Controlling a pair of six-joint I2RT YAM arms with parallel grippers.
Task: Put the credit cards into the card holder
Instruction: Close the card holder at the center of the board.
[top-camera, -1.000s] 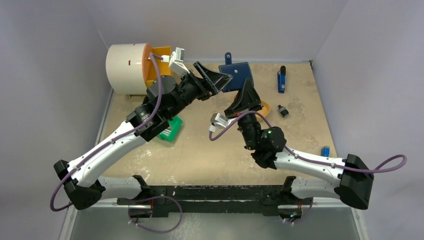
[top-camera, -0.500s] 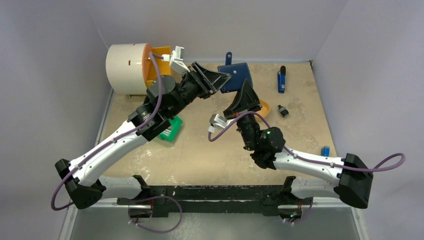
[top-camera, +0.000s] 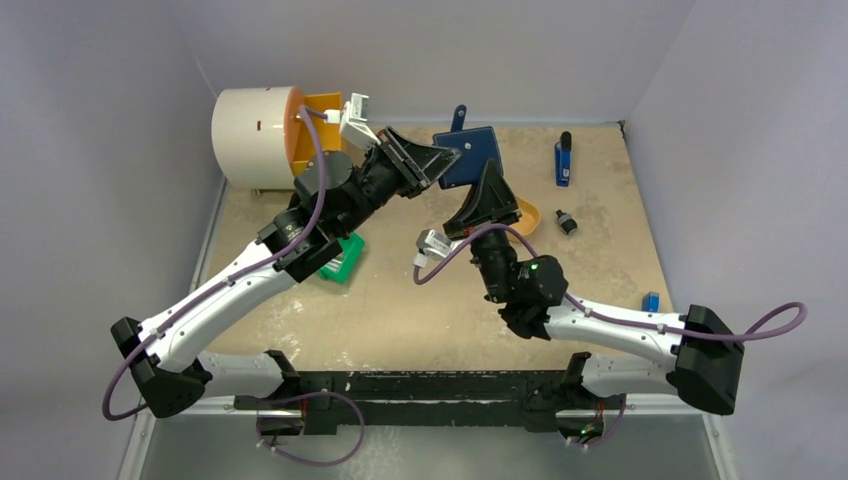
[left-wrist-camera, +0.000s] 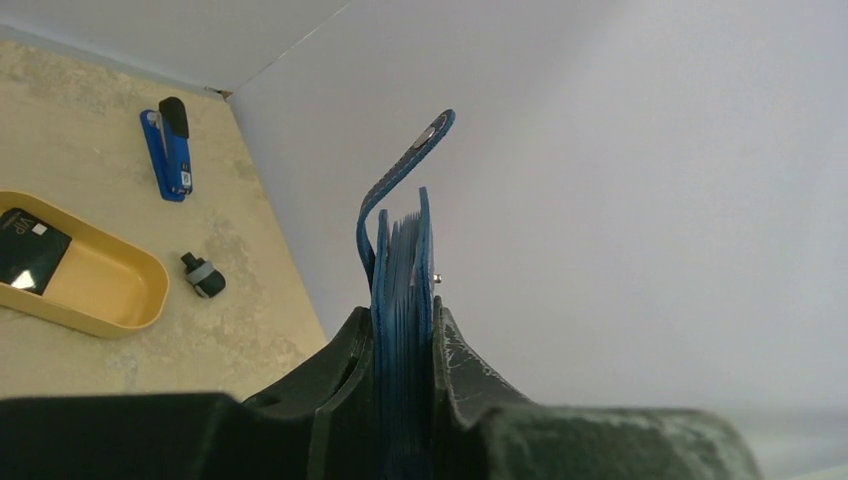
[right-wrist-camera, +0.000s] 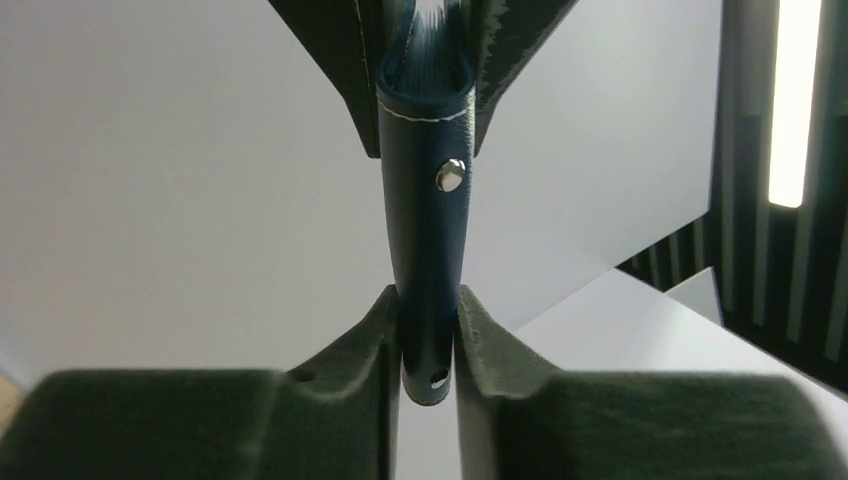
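Card holder has shifted slightly left, clamped by both left pincer and right pincer.

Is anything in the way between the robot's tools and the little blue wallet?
Nothing visible is. The left tool is shut on one end of the navy-blue folding card holder, and the right tool is shut on the other end. Both touch it directly, with nothing between.

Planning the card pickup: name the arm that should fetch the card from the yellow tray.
Right, probably: the right gripper is next to the tray, and the left gripper also clamps the wallet.
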